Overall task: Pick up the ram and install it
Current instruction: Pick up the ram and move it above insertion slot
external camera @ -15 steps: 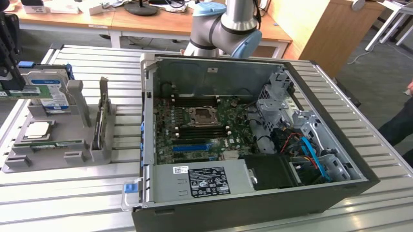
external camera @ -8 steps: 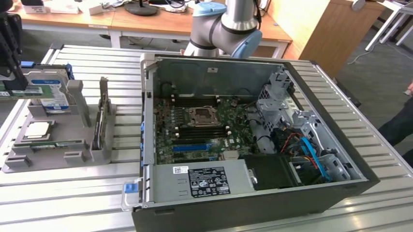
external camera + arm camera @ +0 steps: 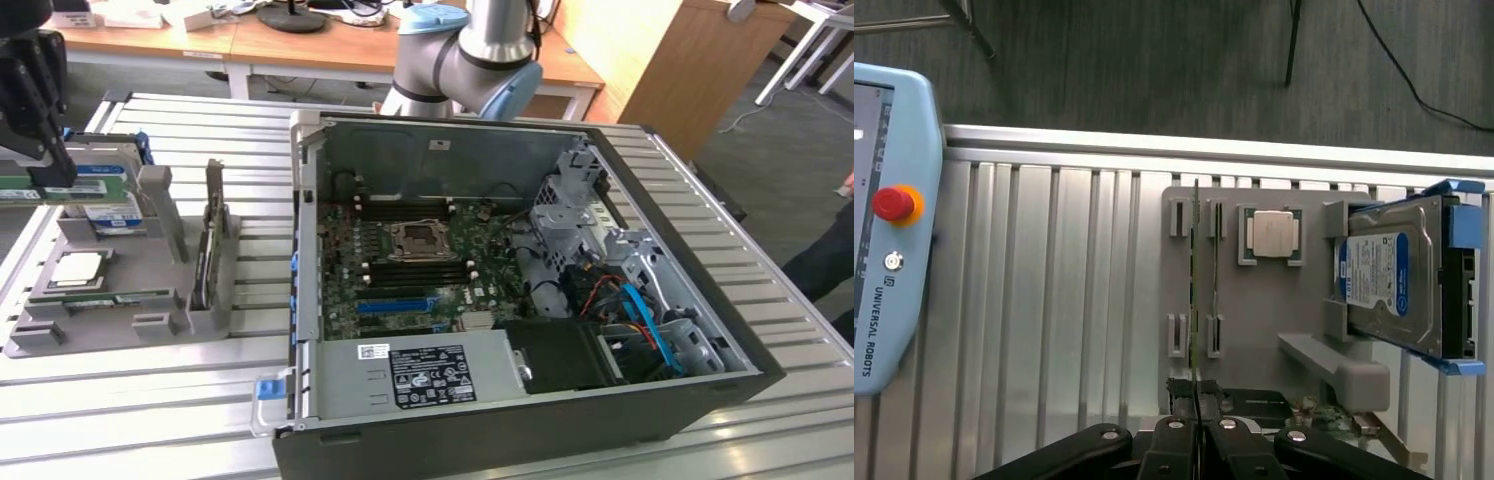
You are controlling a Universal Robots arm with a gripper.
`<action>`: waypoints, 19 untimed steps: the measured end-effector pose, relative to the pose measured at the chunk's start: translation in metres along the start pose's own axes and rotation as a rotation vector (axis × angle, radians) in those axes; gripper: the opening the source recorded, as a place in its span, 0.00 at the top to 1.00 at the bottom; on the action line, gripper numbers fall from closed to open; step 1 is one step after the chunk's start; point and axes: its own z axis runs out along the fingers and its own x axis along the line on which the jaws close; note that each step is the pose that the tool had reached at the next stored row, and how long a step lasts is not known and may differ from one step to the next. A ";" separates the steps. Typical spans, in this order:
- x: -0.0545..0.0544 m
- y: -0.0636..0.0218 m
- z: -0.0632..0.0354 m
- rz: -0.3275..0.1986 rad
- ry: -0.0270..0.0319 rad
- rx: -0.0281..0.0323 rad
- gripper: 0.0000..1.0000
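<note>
The ram (image 3: pixel 1197 290) shows edge-on as a thin green stick running out from between my fingertips. My gripper (image 3: pixel 1197 405) is shut on it, holding it well above the grey parts tray (image 3: pixel 1254 330). In the exterior view my gripper (image 3: pixel 51 175) hangs over the tray's far left end (image 3: pixel 27 345), away from the open computer case (image 3: pixel 534 420). A second green stick (image 3: pixel 120 298) lies in the tray's slot. The motherboard (image 3: pixel 400 290) lies bare inside the case, with long black memory slots (image 3: pixel 414 266) beside the processor socket (image 3: pixel 416 238).
On the tray sit a silver processor chip (image 3: pixel 78 268), an upright dark expansion card (image 3: pixel 208 250) and a hard drive (image 3: pixel 1389 285) in blue brackets. A teach pendant (image 3: pixel 889 220) lies on the slatted metal table (image 3: pixel 1054 300). A person's leg (image 3: pixel 821 265) stands at the exterior view's right.
</note>
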 end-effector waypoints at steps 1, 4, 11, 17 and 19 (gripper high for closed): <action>0.000 -0.0017 -0.0001 0.000 0.0000 -0.0001 0.88; 0.000 -0.0068 -0.0003 -0.001 0.0000 -0.0001 0.88; 0.002 -0.0192 -0.0009 -0.003 0.0001 -0.0001 0.88; 0.002 -0.0310 -0.0014 -0.004 0.0001 -0.0001 0.88; 0.003 -0.0354 -0.0016 -0.004 0.0001 -0.0001 0.88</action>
